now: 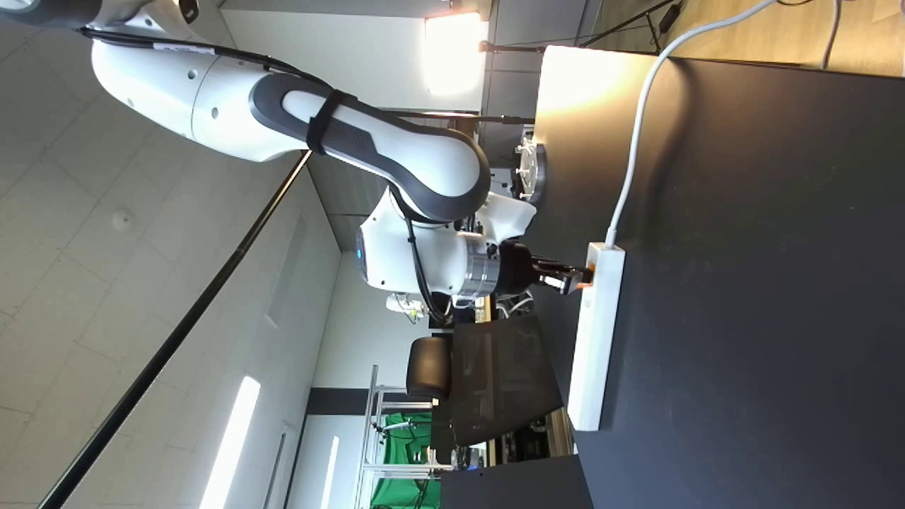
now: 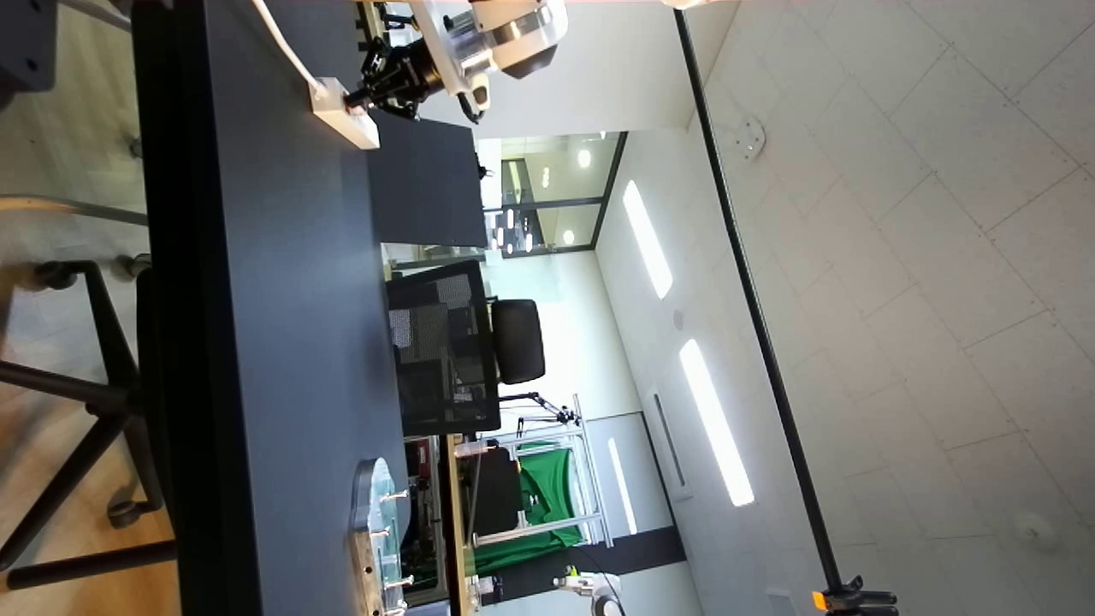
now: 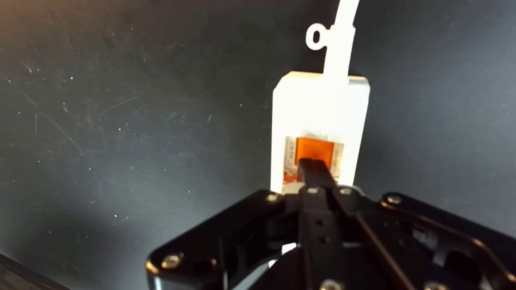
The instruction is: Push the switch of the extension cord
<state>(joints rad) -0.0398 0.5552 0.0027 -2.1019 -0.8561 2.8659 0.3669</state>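
Labelling: In the wrist view, pale margins [image 3: 291, 155] run along two sides of the orange switch [image 3: 315, 147]. Each bears faint marks, too blurred to read. There, the white top of the extension cord [image 3: 316, 106] is washed out by light.

Position: The extension cord lies on the dark surface [image 1: 749, 283], close to an edge; the end away from the cable [image 1: 637, 127] sits nearest that edge. From the opposite end, the cable runs to the edge beside the brightly lit corner of the surface and passes over it. A white loop [image 3: 310, 37] projects from the sleeve of the cable. A clear round plate [image 2: 382, 513] with bolts stands near an edge, well apart from the extension cord.

Fingers: The fingers [image 3: 316, 173] are drawn together, narrow, with their tips at the switch. They cover part of its orange face; in an exterior view, orange shows on both sides of the tips. Depth of press: cannot be told.
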